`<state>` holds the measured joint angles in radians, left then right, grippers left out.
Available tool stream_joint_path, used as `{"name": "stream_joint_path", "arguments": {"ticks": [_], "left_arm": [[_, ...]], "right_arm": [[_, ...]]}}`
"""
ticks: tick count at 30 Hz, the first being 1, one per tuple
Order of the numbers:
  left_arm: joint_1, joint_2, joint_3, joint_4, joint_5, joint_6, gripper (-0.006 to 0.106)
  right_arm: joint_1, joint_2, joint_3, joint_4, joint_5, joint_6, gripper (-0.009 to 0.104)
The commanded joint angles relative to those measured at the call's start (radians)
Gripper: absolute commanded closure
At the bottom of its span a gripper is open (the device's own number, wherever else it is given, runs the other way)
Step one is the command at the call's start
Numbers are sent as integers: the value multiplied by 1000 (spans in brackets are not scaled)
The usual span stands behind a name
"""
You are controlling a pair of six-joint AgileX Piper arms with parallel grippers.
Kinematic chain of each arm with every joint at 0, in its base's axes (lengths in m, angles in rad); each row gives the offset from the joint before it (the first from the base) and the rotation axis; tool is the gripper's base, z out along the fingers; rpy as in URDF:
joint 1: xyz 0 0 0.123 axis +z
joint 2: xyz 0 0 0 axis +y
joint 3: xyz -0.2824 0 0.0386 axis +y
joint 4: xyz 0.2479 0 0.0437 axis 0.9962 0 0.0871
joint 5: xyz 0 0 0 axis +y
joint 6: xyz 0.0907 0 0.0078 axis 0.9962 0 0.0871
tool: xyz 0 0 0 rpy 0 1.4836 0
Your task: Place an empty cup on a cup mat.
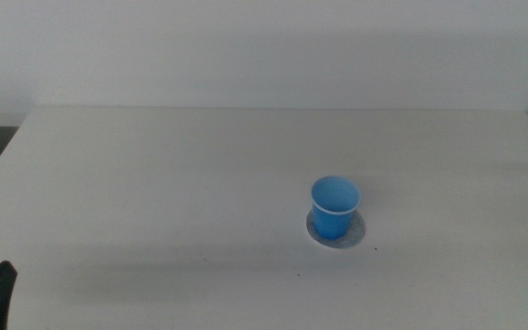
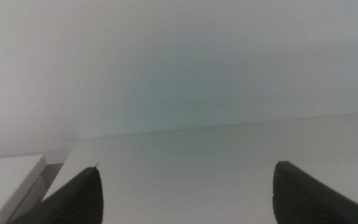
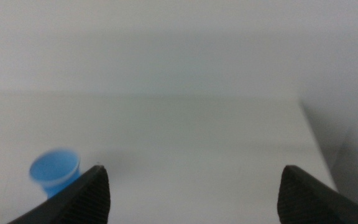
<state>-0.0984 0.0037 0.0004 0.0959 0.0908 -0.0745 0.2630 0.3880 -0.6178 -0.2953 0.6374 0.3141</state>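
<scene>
Cup [image 1: 335,207] is standing on the cup mat [image 1: 359,235], mouth up, long axis vertical. The mat shows as a grey crescent around the base, with more of it on the camera side, so the cup probably sits a little off the mat's centre toward the back. I'd call the placement done.

Both pincers are clear of the cup:
- Left pincer [image 2: 187,193]: jaws wide apart, nothing between them, parked well to the left of the cup. Its wrist view shows only bare desk [image 1: 154,183]. The middle view catches just a dark tip at the bottom left corner.
- Right pincer [image 3: 194,196]: jaws wide apart and empty. Its wrist view has the cup [image 3: 55,171] just beyond one jaw tip, blurred. The mat can't be made out there. This arm is out of the middle view.

Risks from here:
- The cup is light and tapered, narrow at the base. Any sideways sweep of the right jaw near it could tip it or slide it off the mat.
- The mat looks thin and loose on the desk. A nudge to the cup could drag the mat with it.
- The cup's offset on the mat leaves less margin at the back edge.
</scene>
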Motion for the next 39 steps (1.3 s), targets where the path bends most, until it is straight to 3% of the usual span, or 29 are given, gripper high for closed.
{"name": "stream_joint_path", "arguments": {"ticks": [1,4,8,11,17,22,29,39], "left_arm": [[-3,-4,0,-7,-5,-3,7],[-3,-4,0,-7,-5,-3,7],[-3,-4,0,-7,-5,-3,7],[-3,-4,0,-7,-5,-3,7],[-3,-4,0,-7,-5,-3,7],[-3,-4,0,-7,-5,-3,7],[-3,-4,0,-7,-5,-3,7],[-3,-4,0,-7,-5,-3,7]], "right_arm": [[-10,-10,41,42,-12,-51,4],[-46,-14,102,82,-73,-65,4],[-125,-46,204,247,-185,-242,4],[-178,-95,262,301,-232,-324,4],[-189,-246,347,232,-282,-324,4],[-189,-388,473,230,-301,-314,4],[-192,-388,618,220,-397,-307,4],[-192,-388,618,212,-431,-307,4]]}}
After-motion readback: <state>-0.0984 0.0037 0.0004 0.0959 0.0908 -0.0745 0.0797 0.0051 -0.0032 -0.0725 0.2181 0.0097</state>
